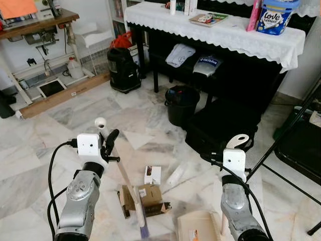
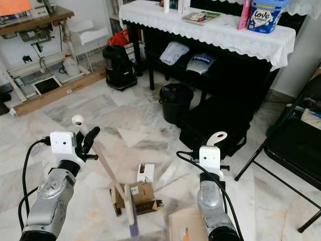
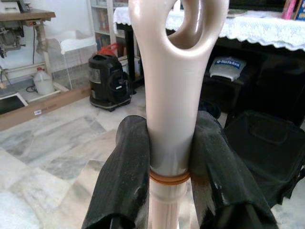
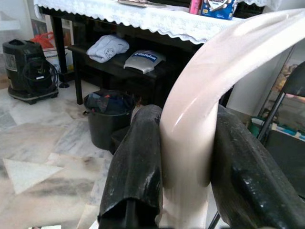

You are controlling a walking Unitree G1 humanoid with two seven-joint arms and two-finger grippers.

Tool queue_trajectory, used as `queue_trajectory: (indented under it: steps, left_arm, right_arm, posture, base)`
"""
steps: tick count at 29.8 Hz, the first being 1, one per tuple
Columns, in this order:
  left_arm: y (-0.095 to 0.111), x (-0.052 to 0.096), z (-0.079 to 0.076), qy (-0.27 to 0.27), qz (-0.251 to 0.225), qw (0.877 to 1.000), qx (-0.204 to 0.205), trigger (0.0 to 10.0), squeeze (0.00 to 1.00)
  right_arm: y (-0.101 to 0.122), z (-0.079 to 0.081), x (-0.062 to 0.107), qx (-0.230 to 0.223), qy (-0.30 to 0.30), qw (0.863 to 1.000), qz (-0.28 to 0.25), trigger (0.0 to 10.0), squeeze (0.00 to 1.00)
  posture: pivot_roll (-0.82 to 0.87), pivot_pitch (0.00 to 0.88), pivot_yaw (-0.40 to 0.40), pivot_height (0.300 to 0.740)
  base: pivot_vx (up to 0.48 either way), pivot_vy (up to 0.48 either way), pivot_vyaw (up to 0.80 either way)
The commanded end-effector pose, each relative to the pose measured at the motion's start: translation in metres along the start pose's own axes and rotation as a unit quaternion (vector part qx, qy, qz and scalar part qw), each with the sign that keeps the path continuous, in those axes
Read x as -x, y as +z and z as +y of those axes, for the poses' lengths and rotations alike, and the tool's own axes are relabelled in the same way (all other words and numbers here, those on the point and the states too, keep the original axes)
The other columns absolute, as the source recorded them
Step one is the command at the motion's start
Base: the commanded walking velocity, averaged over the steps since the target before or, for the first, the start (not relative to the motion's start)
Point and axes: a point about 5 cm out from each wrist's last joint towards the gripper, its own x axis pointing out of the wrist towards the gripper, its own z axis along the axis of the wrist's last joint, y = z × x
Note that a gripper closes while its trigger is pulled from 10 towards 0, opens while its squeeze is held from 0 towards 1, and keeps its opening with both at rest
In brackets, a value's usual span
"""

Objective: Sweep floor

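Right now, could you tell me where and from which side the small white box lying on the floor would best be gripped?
Grip the small white box across its two long sides, coming straight down from above. It lies flat on the marble floor, so only its top and sides are reachable. The brown cardboard box crowds its near end, and the left gripper and right gripper are already shut on the broom handle and dustpan handle.

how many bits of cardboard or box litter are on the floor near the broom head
3: a brown box against the broom head, a small white box just beyond it, and a pale tube-like piece to their right. More may hide behind the arms.
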Motion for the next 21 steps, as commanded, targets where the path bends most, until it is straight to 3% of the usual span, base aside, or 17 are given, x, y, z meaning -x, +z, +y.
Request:
queue_trajectory:
  steps: [1,21]
  left_arm:
    - [0.0038,0.0006,0.0031,0.0,-0.014,1.0,-0.023,10.0,0.0]
    - [-0.0032,0.0038,-0.0027,0.001,-0.021,0.999,-0.05,10.0,0.0]
  right_arm:
    - [0.0091,0.0009,-0.0047,-0.007,-0.001,1.0,-0.018,10.0,0.0]
    - [0.0131,0.0011,-0.0035,-0.014,-0.003,0.999,-0.03,10.0,0.0]
  posture:
    - [0.08,0.016,0.054,0.74]
    - [0.08,0.0,0.054,0.74]
  base:
    - [0.0,0.0,0.0]
    - [0.0,0.0,0.0]
